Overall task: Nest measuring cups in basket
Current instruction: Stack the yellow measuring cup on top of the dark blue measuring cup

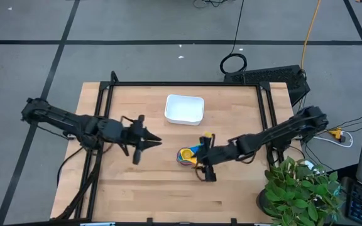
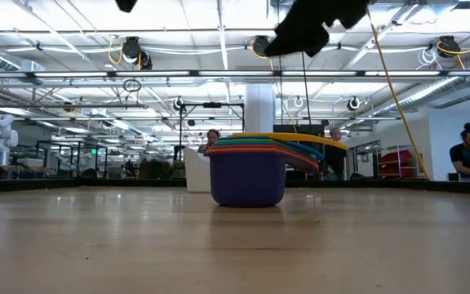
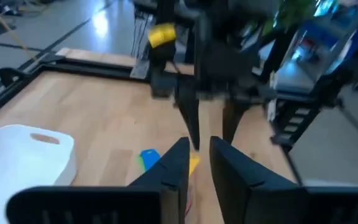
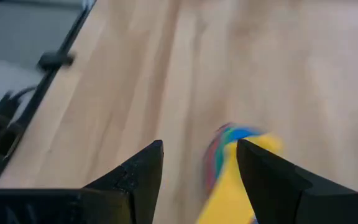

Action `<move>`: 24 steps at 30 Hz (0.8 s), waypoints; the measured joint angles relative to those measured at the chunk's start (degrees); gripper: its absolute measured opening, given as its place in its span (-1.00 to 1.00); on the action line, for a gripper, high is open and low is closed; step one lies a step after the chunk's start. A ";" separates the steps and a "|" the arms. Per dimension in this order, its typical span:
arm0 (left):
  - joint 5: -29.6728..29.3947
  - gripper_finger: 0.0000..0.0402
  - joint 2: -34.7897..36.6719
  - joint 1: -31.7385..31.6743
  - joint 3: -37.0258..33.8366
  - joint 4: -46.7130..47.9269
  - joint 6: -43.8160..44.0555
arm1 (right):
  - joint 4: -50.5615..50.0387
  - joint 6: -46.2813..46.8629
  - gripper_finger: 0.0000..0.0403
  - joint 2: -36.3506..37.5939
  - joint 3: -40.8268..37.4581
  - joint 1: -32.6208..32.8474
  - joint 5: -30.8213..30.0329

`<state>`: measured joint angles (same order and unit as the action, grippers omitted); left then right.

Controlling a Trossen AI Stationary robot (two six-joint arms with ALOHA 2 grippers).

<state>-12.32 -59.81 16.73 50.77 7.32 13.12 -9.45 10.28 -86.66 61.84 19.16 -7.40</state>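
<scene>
While the nested measuring cups (image 1: 186, 155) sit mid-frame, our right gripper (image 1: 204, 158) hovers there with jaws parted, and the left gripper's (image 1: 154, 142) narrow gap holds nothing.

Grey floor (image 1: 137, 25) w/ black tape lines, potted plant (image 1: 300, 188) nearby, ceiling pipes (image 2: 96, 75) & lights overhead.

Cups all stacked, basket sitting apart

The measuring cups (image 1: 186, 155) are nested upright, navy outermost, yellow on top; the white basket (image 1: 184, 108) lies well apart on the worktop.
</scene>
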 joint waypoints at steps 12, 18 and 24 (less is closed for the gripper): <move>-0.80 -0.93 5.69 -0.09 -6.23 -2.22 1.79 | -7.77 7.51 -0.45 -10.15 1.42 2.27 7.91; -0.78 -0.94 4.68 -0.33 -6.18 -2.06 0.99 | -13.54 8.45 -0.96 -11.86 1.40 1.75 7.03; -0.58 -0.91 4.68 -0.31 -6.22 -1.95 0.45 | -19.25 11.63 -0.90 -11.51 1.42 0.18 2.01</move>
<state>-12.90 -55.13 16.43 44.56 5.37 13.58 -28.70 21.90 -98.17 63.26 19.34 -5.38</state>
